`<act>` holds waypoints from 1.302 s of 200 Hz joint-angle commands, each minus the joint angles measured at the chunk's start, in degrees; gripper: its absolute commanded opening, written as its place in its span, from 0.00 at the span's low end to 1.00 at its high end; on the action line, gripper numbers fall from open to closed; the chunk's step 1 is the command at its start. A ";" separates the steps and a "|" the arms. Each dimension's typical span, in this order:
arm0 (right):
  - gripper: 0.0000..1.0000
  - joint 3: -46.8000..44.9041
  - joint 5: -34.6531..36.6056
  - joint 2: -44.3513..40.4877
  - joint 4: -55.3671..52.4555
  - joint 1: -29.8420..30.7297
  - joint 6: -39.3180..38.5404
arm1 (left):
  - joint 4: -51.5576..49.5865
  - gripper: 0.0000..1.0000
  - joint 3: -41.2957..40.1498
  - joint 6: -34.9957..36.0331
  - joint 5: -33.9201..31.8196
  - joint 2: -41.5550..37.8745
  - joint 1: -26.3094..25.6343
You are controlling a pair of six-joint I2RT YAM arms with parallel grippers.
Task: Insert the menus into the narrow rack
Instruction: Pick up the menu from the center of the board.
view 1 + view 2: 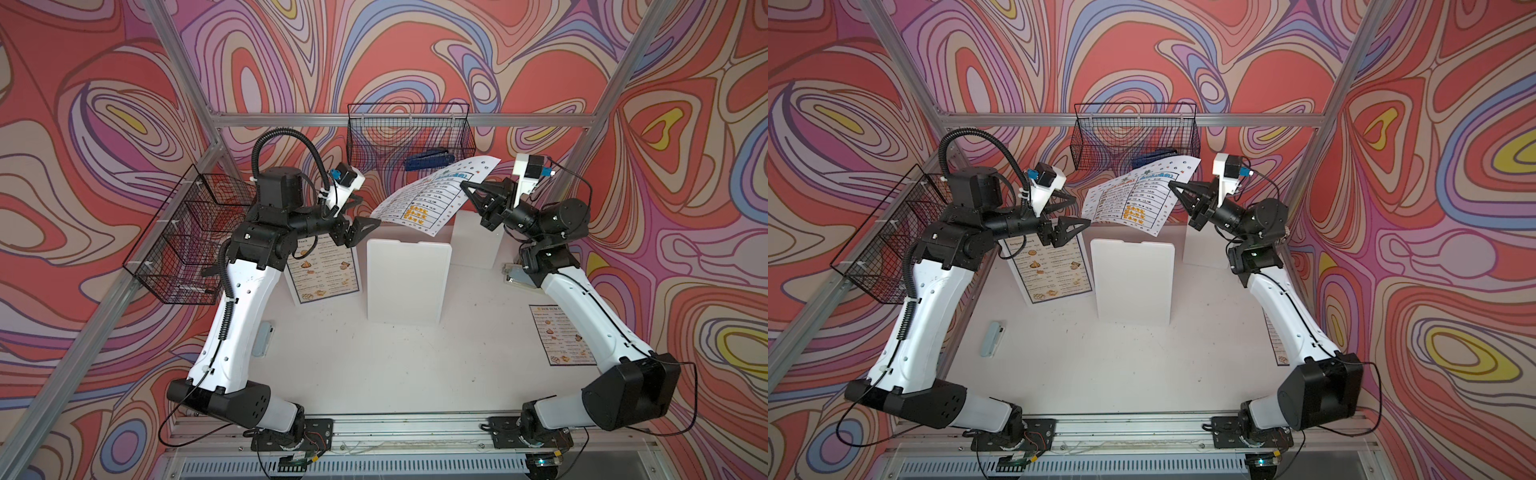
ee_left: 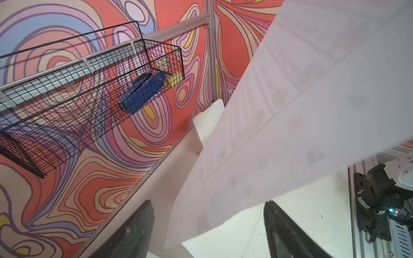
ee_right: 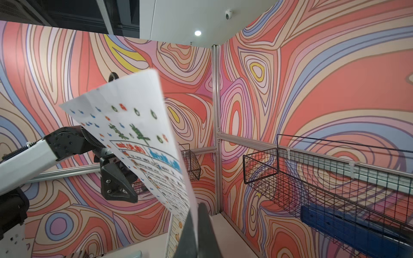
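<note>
The white menu (image 1: 432, 195) (image 1: 1133, 195) with its icon-dotted border hangs curved in the air in front of the long narrow rack (image 1: 409, 133) (image 3: 324, 178) on the back wall. My right gripper (image 1: 463, 185) (image 3: 196, 207) is shut on the sheet's right edge. My left gripper (image 1: 368, 212) (image 2: 209, 203) stands open at the sheet's lower left corner, and the paper (image 2: 290, 111) lies loose between its jaws. One blue-bordered menu (image 1: 328, 274) (image 1: 1054, 270) lies flat on the table under the left gripper. Another blue-bordered menu (image 1: 557, 336) lies at the right, partly under my right arm.
A blue stapler (image 1: 430, 160) (image 2: 143, 91) lies in the back rack. A divided wire basket (image 1: 183, 237) hangs on the left wall. A tall white box (image 1: 405, 282) and a smaller white block (image 1: 473, 241) stand below the held sheet. A stapler (image 1: 517, 276) and a pale blue tool (image 1: 264, 338) lie on the table.
</note>
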 commanded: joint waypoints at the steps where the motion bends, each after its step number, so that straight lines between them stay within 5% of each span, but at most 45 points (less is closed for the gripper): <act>1: 0.00 1.97 -1.40 -0.39 0.63 0.00 3.05 | 7.71 0.79 -3.31 0.14 2.77 -1.58 0.96; 57: 0.00 6.57 -0.33 -0.22 -7.21 -0.44 3.18 | 14.42 0.69 -7.26 -1.98 14.34 0.81 5.86; 172: 0.00 8.75 -0.73 1.55 -5.67 -1.56 8.85 | 15.83 0.00 -8.94 -1.38 16.54 -0.03 6.20; 260: 0.00 5.48 2.74 3.45 -8.35 -1.98 6.61 | 14.48 0.00 -1.66 -8.73 12.59 6.15 8.02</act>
